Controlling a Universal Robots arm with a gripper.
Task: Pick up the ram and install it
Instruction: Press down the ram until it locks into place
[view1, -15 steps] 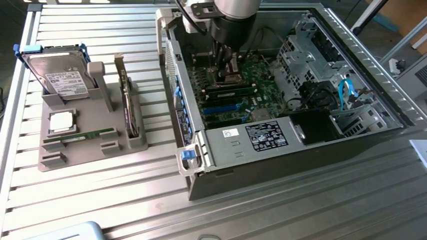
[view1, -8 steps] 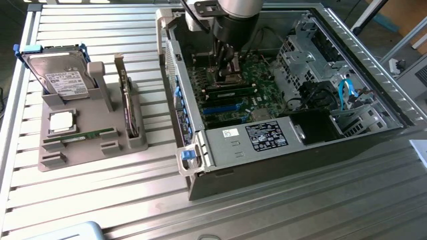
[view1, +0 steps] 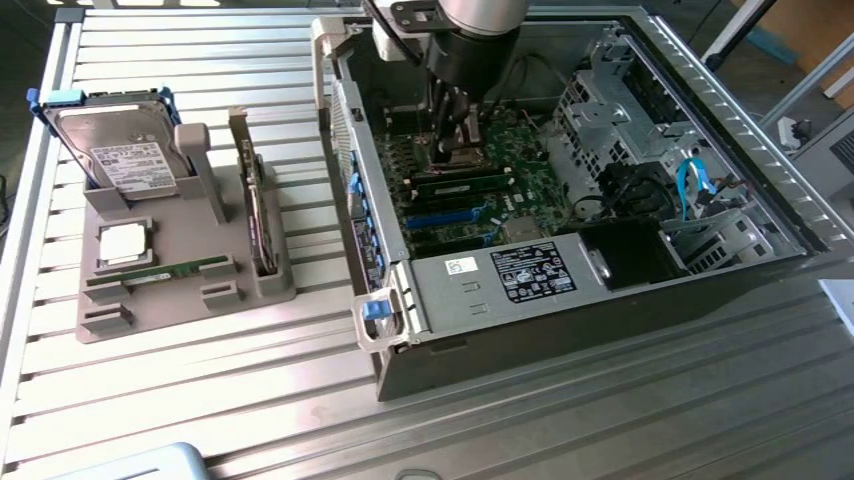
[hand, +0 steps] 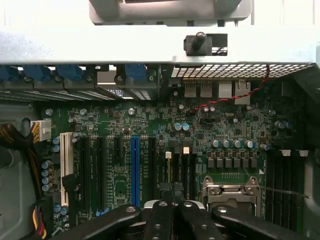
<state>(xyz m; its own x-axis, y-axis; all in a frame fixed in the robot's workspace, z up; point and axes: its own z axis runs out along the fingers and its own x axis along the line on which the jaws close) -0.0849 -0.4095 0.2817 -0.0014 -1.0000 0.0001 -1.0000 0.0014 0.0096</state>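
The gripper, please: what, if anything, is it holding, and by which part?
Nothing: the gripper is shut over the motherboard; the ram lies in the tray.

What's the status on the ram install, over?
Gripper shut, down inside the computer case over the motherboard. Ram stick lying in the grey parts holder, outside the case. Nothing blocking seen.

Your arm (view1: 467, 50) is pointing straight down right now, wrist vertical, and the gripper (hand: 172, 192) has its fingers (hand: 160, 220) pinched fully together.
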